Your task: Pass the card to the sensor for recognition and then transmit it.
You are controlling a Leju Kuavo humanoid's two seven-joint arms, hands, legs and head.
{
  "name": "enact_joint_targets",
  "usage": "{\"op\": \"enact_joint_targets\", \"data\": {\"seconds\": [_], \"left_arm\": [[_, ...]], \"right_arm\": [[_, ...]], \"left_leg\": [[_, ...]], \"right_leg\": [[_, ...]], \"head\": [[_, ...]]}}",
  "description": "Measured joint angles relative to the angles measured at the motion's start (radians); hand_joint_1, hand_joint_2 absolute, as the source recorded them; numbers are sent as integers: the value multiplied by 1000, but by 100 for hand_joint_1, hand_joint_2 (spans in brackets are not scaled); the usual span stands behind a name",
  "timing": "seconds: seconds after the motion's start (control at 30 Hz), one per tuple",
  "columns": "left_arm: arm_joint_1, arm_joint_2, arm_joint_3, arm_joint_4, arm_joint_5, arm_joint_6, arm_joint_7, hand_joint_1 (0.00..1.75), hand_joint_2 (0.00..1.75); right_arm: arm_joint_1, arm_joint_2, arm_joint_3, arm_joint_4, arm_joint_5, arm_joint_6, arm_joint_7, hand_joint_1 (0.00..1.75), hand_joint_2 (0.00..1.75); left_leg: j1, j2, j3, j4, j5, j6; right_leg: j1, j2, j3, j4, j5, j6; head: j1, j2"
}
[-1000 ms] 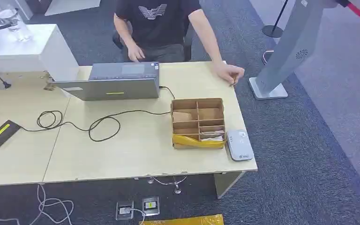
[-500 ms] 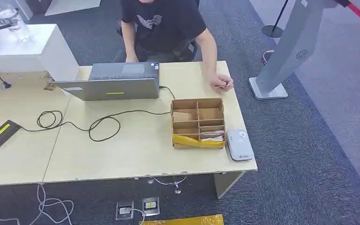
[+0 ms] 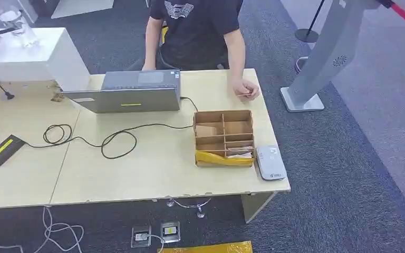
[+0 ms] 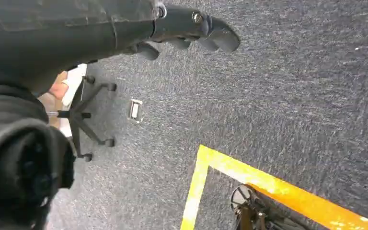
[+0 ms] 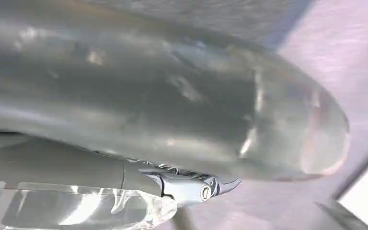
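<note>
Hanging over grey carpet, our left hand (image 4: 191, 33) curls empty fingers (image 4: 220, 38); right hand's (image 5: 172, 120) fingers we cannot tell.

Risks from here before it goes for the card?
1. The card reader sits at the table's right front corner, near the edge; a nudge might push it off.
2. A person's hand rests just beyond the cardboard organizer, so a reach may come close to it.
3. The black cable loops across the tabletop and could snag.
</note>
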Motion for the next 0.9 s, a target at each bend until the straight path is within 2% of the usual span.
{"op": "enact_joint_targets", "data": {"seconds": [0.1, 0.2, 0.4, 0.6, 0.9], "left_arm": [[-1, 2, 0, 0, 0, -10, 0, 0, 0], [-4, 4, -1, 0, 0, -21, 0, 0, 0], [-4, 11, -3, 0, 3, -36, 0, 0, 0], [-4, 11, -3, 0, 5, -39, 0, 0, 0], [-8, 10, -3, 0, 10, -42, -1, 0, 0]], "right_arm": [[-105, -62, 1, -12, 21, 35, -57, 0, 0], [-226, -133, 9, -30, 46, 70, -82, 0, 0], [-389, -191, 66, -58, 91, 92, -129, 0, 0], [-466, -202, 131, -76, 107, 105, -168, 0, 0], [-617, -168, 277, -118, 112, 153, -213, 0, 0]], "left_leg": [[-3, 1, 0, 0, 1, 1], [-2, -3, -1, 0, 2, 2], [-3, -9, -2, 0, 3, 3], [-2, -9, -6, 0, 4, 2], [-1, -15, -7, 0, 7, 3]], "right_leg": [[-3, 1, -3, 2, 0, 1], [-2, -2, -2, 2, 1, 1], [-3, -8, -3, 2, 1, 1], [-2, -9, -2, 2, 0, 1], [-2, -13, -3, 3, 1, 2]], "head": [[0, 0], [2, 0], [0, 0], [0, 0], [0, 0]]}}
